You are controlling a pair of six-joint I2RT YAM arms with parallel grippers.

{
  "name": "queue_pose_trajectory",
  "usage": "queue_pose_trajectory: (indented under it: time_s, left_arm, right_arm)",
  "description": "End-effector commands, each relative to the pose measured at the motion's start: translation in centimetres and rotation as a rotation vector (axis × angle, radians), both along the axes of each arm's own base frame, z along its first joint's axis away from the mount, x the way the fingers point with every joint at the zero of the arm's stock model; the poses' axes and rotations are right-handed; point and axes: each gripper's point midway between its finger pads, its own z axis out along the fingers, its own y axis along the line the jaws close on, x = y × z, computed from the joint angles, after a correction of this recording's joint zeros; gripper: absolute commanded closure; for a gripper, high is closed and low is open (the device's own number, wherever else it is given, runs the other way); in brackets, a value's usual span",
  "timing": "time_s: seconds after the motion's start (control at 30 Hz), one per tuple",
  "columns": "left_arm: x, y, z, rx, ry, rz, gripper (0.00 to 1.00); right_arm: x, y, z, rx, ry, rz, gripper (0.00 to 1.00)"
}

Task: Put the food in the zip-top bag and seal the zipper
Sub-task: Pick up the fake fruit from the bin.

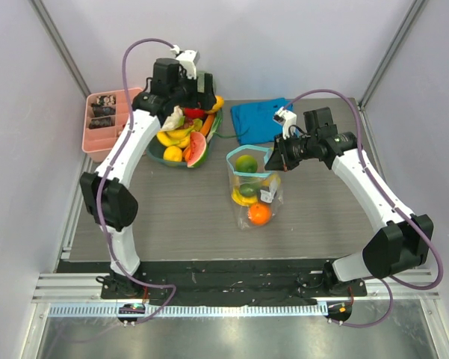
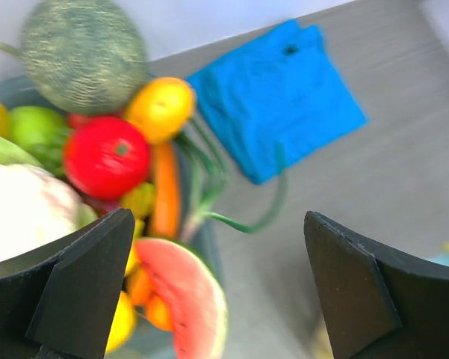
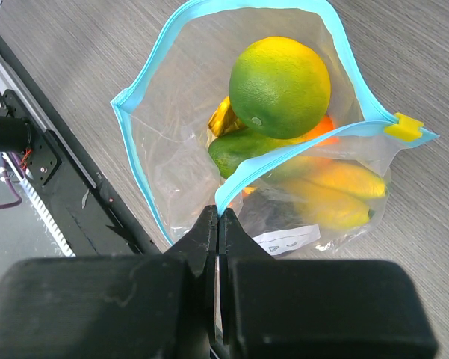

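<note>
The right gripper (image 3: 218, 223) is clenched on the zipper (image 3: 358, 129), the bag (image 3: 164, 172) held open mid-table; loading is judged in hand, a fruit (image 2: 107, 157) to be grasped by the spread left gripper (image 2: 217, 277).

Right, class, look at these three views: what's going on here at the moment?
The right gripper is shut on the zipper edge of the zip-top bag, holding its mouth open. Several toy fruits are already inside, including a green-yellow fruit and a banana. The left gripper hangs open above the bowl of produce. The bag is unsealed.
</note>
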Motion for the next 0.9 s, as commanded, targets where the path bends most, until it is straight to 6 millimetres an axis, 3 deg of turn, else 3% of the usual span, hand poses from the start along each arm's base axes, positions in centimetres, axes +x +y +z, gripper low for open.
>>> queue_pose_trajectory:
  time_s: [0.0,0.13,0.27,0.6,0.73,0.8,0.87]
  left_arm:
    - [5.0,2.7,-3.7,0.199,-0.088,0.097,0.00]
    - [8.4,3.9,-5.2,0.271,-0.154,0.142,0.00]
    - [10.5,4.9,-6.5,0.343,-0.186,0.169,0.00]
    - [12.3,6.5,-10.6,0.447,-0.176,0.188,0.00]
    - [12.7,6.5,-10.9,0.432,-0.173,0.179,0.00]
    - [12.6,6.6,-10.3,0.407,-0.171,0.175,0.06]
    - [11.9,6.1,-8.7,0.363,-0.178,0.151,0.29]
  right_arm:
    - [0.1,0.4,2.2,0.034,-0.090,0.023,0.99]
    - [0.0,0.5,2.1,0.034,-0.084,0.024,0.99]
    - [0.0,0.5,1.9,0.034,-0.075,0.025,0.99]
    - [0.2,0.5,1.6,0.032,-0.063,0.023,0.99]
    - [0.3,0.5,1.6,0.029,-0.059,0.018,0.99]
    - [0.4,0.5,1.7,0.028,-0.063,0.016,0.99]
    - [0.5,0.4,1.6,0.025,-0.066,0.016,0.99]
